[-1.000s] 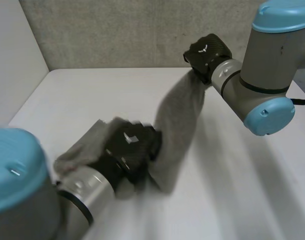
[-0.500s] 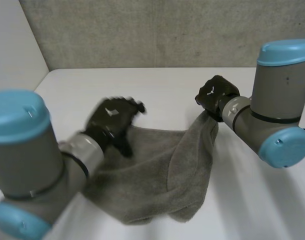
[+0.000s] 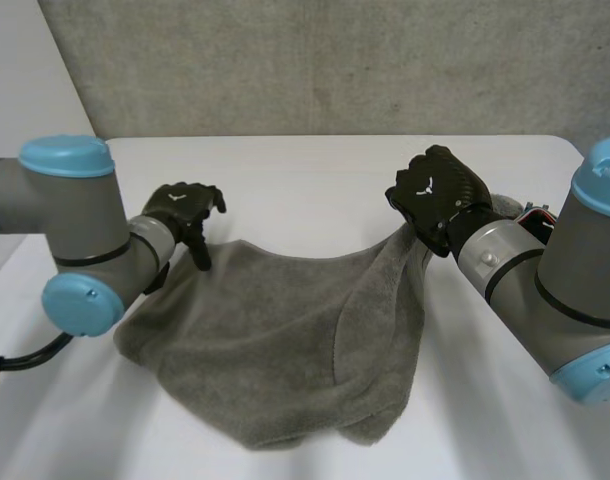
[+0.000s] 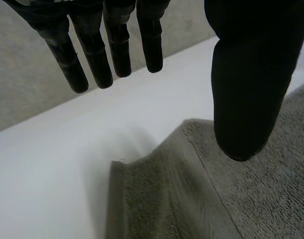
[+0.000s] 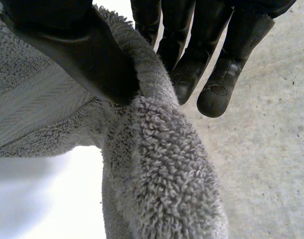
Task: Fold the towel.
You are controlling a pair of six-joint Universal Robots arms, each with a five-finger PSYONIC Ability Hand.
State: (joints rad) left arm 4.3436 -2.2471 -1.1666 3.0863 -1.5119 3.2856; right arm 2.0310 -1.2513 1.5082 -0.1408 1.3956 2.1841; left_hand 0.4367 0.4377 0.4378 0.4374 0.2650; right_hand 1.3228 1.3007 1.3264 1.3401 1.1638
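A grey towel [image 3: 285,345] lies rumpled across the middle of the white table [image 3: 315,170], with one fold running down its right part. My left hand [image 3: 185,210] hovers just above the towel's far left corner [image 4: 142,169], its fingers [image 4: 97,55] straight and spread, holding nothing. My right hand [image 3: 435,195] is shut on the towel's far right corner [image 5: 152,79], pinching it between thumb [image 5: 77,45] and fingers and keeping it lifted off the table, so the cloth hangs down from it.
A grey wall [image 3: 315,60] stands behind the table's far edge. A white side panel [image 3: 30,90] rises at the left. Bare table lies beyond the towel and to its right.
The left hand let go of the towel and drew back to its far left corner. The towel dropped and spread on the table. The right hand came down lower with its corner.
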